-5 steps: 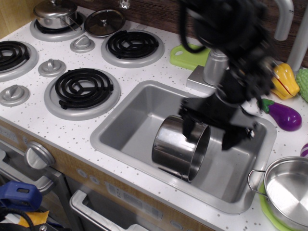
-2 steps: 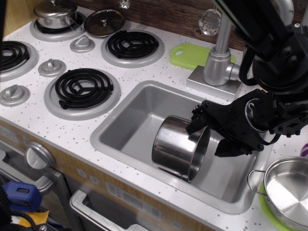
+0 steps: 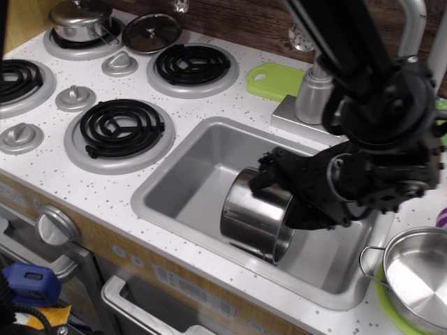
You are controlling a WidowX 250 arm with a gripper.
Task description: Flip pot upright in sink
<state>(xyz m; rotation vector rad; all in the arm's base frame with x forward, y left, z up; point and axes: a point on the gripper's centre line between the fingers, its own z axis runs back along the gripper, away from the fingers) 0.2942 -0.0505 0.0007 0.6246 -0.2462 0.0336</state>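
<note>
The pot [image 3: 250, 218] is shiny steel and lies on its side in the middle of the grey sink [image 3: 198, 178], its open mouth facing right. My black gripper [image 3: 283, 200] is at that mouth, coming in from the right. Its jaws are spread. The upper fingertip [image 3: 260, 176] is over the pot's outer side wall, past the rim, and the lower one is down by the mouth's lower edge. The pot's inside is hidden behind the gripper. I cannot tell whether a finger reaches inside the pot.
The faucet [image 3: 311, 91] stands behind the sink, a green cutting board [image 3: 271, 78] beside it. A wide shallow steel pan [image 3: 419, 277] sits at the right front. Black burners [image 3: 122, 127] and knobs fill the left counter. A small lidded pot [image 3: 80, 19] and a loose lid [image 3: 152, 31] stand at the back left.
My gripper has swung down and left from above the sink's right side, tilting over, and now sits at the pot's mouth. The pot has not moved.
</note>
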